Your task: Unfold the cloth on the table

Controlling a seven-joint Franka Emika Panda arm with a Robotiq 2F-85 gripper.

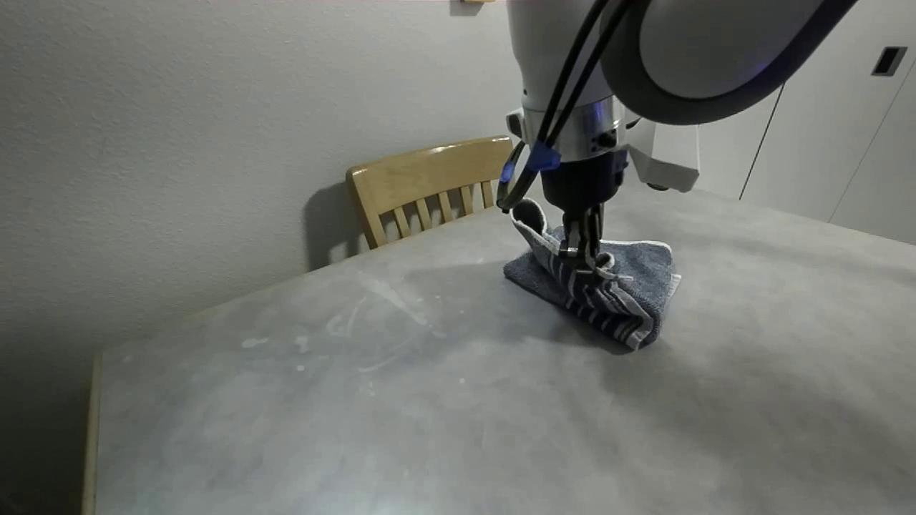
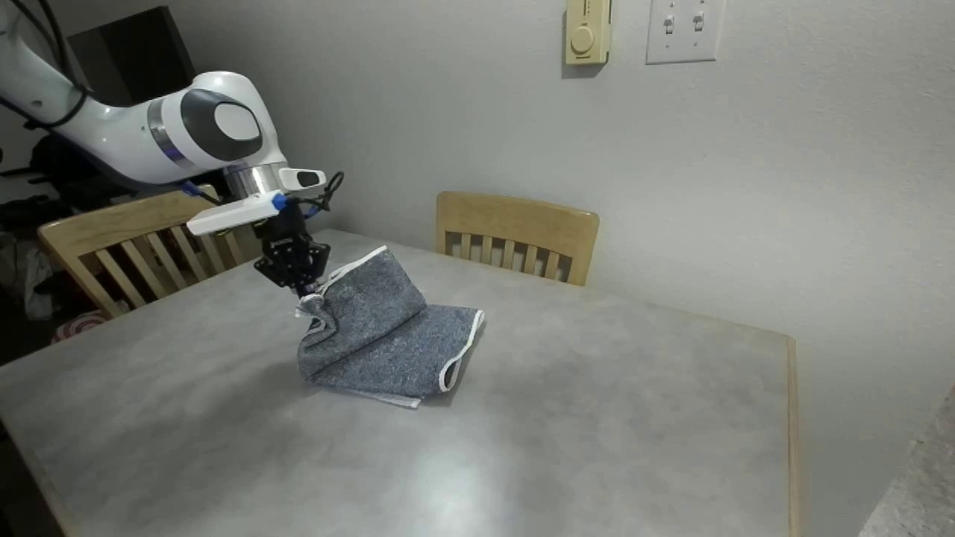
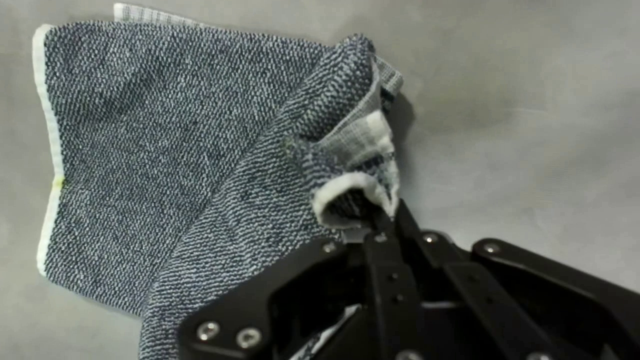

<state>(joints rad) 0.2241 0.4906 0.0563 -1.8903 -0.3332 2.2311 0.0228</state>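
Atop the table (image 1: 322, 429), the cloth (image 2: 403, 347) lies partly folded, one flap raised, its lower layers hidden. Just above the table, the gripper (image 3: 391, 216) pinches the cloth's pale-hemmed edge, its fingertips hard to make out. Beside the table stands a wooden chair (image 2: 515, 215), its seat hidden.

I count one towel (image 2: 395, 335), one table (image 2: 634, 432), one robot arm (image 2: 134, 145) with one gripper (image 1: 583, 263), two chairs (image 2: 517, 214) from where I'm standing, one thermostat (image 2: 586, 31), one switch plate (image 2: 682, 48) with two switches (image 2: 669, 24) in it, and one door handle (image 1: 889, 61).
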